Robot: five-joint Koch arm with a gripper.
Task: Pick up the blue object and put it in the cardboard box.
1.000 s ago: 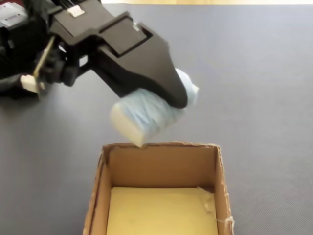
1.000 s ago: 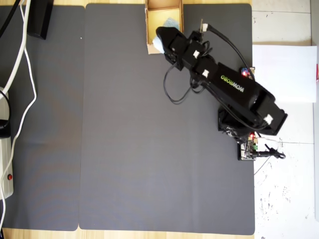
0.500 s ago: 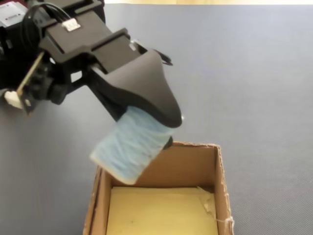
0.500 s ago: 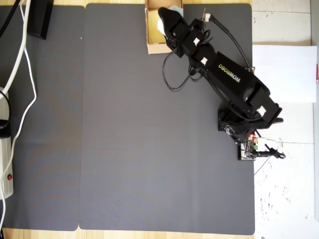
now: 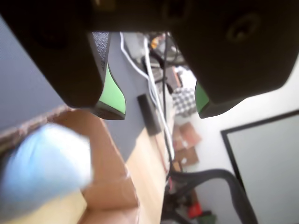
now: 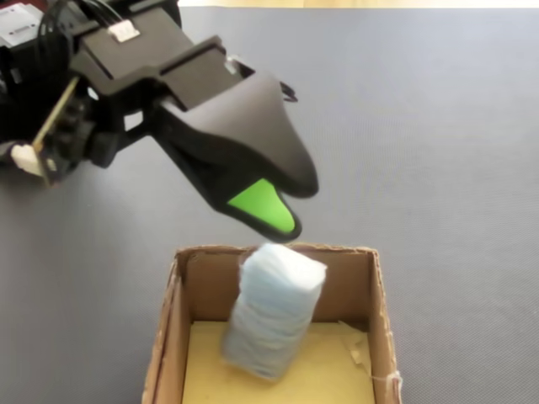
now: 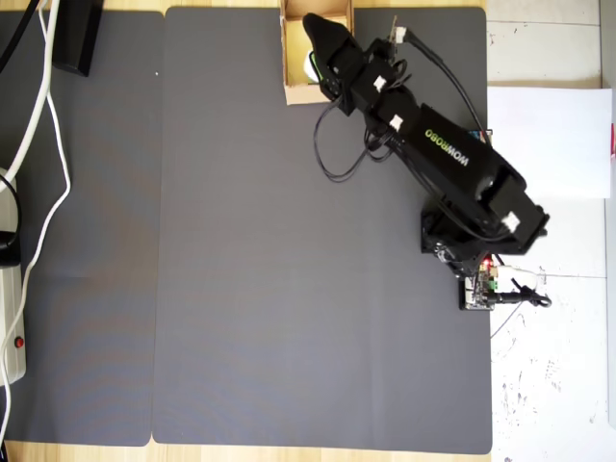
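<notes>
The pale blue object (image 6: 271, 311) stands tilted inside the cardboard box (image 6: 337, 250), its lower end on the yellowish floor; it is free of the jaws. In the wrist view it is a blurred pale shape (image 5: 44, 168) low on the left, inside the box (image 5: 112, 186). My gripper (image 6: 290, 206) hangs just above the box's far wall, open, green pads showing, with nothing between the fingers (image 5: 159, 109). From overhead the gripper (image 7: 318, 29) reaches over the box (image 7: 294, 91) at the mat's top edge, and a pale bit of the object (image 7: 310, 65) shows beside it.
The dark grey mat (image 7: 241, 289) covers the table. White cables (image 7: 48, 144) and a black block (image 7: 77, 34) lie at the left in the overhead view. The arm's base and a circuit board (image 7: 481, 286) sit at the right, beside white paper (image 7: 549, 144).
The gripper, which held the blue object over the box's rim, has opened. The object has dropped into the box and stands there.
</notes>
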